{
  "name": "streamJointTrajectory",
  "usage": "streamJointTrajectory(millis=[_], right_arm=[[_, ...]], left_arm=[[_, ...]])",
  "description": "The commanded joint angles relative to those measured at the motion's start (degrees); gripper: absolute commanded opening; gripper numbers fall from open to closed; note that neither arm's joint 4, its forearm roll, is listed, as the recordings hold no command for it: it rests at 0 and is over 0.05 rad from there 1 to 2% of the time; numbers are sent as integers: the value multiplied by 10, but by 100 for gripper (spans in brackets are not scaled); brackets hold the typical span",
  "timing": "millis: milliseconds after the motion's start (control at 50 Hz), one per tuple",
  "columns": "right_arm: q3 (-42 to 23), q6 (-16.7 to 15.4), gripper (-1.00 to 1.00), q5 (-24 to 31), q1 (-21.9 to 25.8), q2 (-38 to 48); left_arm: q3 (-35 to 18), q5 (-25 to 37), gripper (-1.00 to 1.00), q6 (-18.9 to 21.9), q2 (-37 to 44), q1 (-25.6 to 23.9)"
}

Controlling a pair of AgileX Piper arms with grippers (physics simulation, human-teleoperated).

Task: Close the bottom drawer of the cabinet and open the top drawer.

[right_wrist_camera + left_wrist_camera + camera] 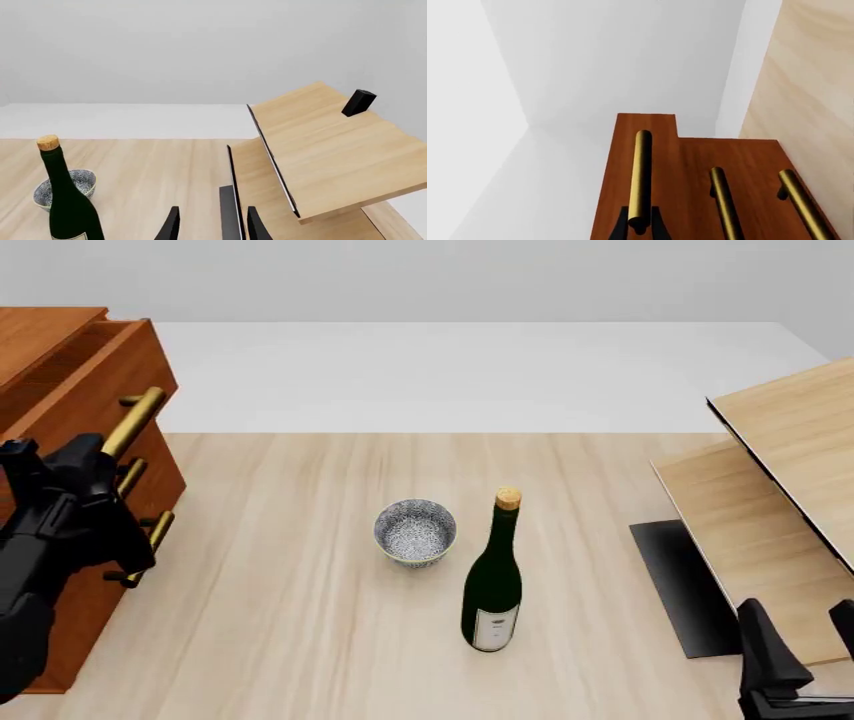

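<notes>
The reddish-brown cabinet [40, 335] stands at the table's left edge. Its top drawer [80, 380] [620, 165] juts out a little past the two below. My left gripper [102, 453] [640, 226] is shut on that drawer's brass handle [642, 175], one black finger on each side of the bar. The bottom drawer [100, 605] [760, 155] lies flush with the middle one, and its handle [147, 545] [804, 205] is free. My right gripper [802, 635] [213, 227] hovers open at the near right, holding nothing.
A dark green corked bottle [494, 580] [67, 205] stands mid-table, with a small patterned bowl [415, 531] [83, 182] just behind it to the left. Tilted pale wooden boards [787, 440] [320, 150] and a black mat [681, 580] fill the right side.
</notes>
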Motion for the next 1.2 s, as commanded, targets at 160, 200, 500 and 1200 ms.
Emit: streamJointTrajectory(millis=[160,200,500,1200], right_arm=[[-1,2,100,9,0,-10],[-1,2,100,9,-1,-10],[-1,3,100,5,-1,-6],[-2,3,100,3,-1,-4]], left_arm=[[-12,12,-100,16,-9,-44],[-14,11,-100,17,-10,-44],[-15,21,-100,18,-21,-57],[-23,31,-100,11,-22,-57]])
